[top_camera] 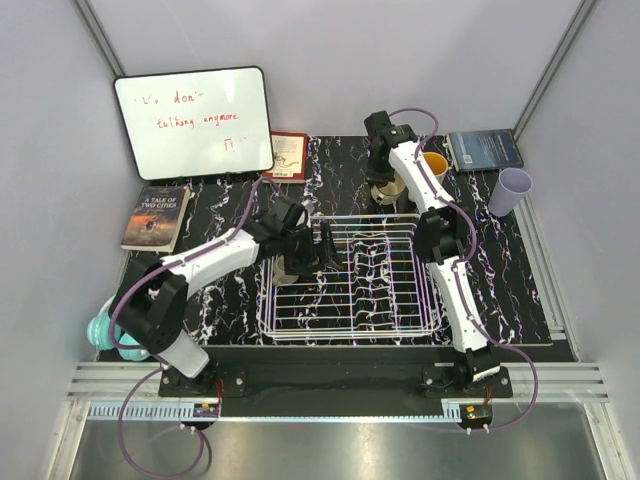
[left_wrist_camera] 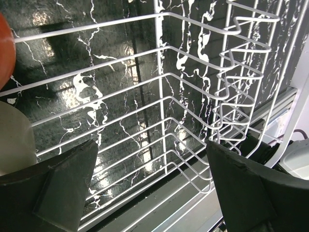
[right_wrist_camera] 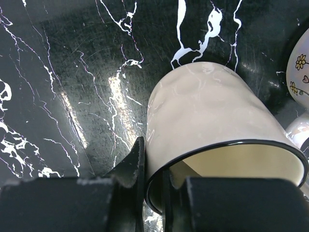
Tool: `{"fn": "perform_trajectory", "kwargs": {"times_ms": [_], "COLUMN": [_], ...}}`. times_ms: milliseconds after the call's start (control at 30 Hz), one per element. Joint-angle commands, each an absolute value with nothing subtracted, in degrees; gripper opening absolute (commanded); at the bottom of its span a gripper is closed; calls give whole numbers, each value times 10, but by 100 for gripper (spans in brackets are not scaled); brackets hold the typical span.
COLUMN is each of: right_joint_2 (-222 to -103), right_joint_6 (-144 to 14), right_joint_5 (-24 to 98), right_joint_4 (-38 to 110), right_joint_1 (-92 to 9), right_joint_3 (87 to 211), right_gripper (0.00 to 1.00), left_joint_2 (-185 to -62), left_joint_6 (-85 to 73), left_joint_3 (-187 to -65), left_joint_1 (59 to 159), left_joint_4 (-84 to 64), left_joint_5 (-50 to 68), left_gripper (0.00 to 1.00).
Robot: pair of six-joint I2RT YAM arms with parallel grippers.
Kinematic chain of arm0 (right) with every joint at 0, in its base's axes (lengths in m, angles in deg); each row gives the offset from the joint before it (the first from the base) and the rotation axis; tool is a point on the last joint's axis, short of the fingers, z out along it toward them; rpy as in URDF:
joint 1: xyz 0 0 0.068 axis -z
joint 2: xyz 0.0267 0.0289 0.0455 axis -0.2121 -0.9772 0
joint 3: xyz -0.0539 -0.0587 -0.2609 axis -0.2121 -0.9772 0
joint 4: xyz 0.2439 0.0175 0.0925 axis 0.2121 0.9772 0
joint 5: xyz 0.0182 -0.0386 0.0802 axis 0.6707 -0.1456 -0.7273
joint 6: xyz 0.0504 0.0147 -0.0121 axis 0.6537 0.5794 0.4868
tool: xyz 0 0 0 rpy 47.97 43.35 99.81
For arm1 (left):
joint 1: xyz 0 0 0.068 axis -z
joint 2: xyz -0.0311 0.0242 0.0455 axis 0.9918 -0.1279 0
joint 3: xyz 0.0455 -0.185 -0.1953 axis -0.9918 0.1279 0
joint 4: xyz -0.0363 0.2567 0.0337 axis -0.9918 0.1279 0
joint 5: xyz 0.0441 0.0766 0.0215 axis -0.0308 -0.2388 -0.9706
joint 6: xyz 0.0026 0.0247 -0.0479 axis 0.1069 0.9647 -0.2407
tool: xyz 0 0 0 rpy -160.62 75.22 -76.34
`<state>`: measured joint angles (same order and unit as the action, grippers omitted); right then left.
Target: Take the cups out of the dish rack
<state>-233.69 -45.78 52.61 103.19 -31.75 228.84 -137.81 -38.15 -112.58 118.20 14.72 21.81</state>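
- My right claw point(right_wrist_camera: 153, 166) is clamped on the rim of a cream mug point(right_wrist_camera: 212, 121), with one finger inside the wall and one outside. It is over the black marbled mat point(right_wrist_camera: 58, 72), just beyond the far side of the dish rack point(top_camera: 350, 282).
- My left claw point(left_wrist_camera: 154, 193) stands with its fingers wide apart at the rack's left side, and a pale cup point(left_wrist_camera: 12, 140) is just beside it.
- An orange cup point(top_camera: 436, 165) sits just right of the held mug.
- A lavender tumbler point(top_camera: 512, 190) stands by the mat's right edge, outside the rack.
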Motion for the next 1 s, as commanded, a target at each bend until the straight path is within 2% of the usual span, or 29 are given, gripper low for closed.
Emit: {"fn": "perform_trajectory", "kwargs": {"times_ms": [0,33,200,267,400,533,667,700,967], "right_joint_2": [-2335,-2335,-2326,-2322,-2315,-2301,-2269,-2259,-2140], "right_joint_6": [-454,-455,-455,-455,-456,-453,-445,-444,-455], "right_joint_5": [523,525,529,531,536,538,547,551,570], "right_joint_4": [1016,1017,1018,1018,1018,1019,1018,1017,1011], "right_joint_1": [-319,-320,-321,-321,-320,-321,-324,-325,-361], "right_joint_3": [2317,2316,2312,2309,2306,2312,2320,2317,2300], "right_gripper": [7,14,26,36,45,48,57,63,93], "left_joint_2": [-1391,-1393,-1400,-1401,-1403,-1402,-1390,-1389,-1341], "left_joint_6": [-374,-374,-374,-376,-378,-380,-373,-367,-331], "left_joint_3": [-1160,-1162,-1171,-1172,-1175,-1178,-1182,-1185,-1199], "left_joint_1": [1182,1181,1181,1181,1182,1182,1182,1182,1185], "left_joint_4": [152,153,154,153,154,154,167,173,201], "left_joint_5": [211,213,215,215,215,208,181,173,79], "left_gripper": [99,99,99,99,99,99,99,99,99]}}
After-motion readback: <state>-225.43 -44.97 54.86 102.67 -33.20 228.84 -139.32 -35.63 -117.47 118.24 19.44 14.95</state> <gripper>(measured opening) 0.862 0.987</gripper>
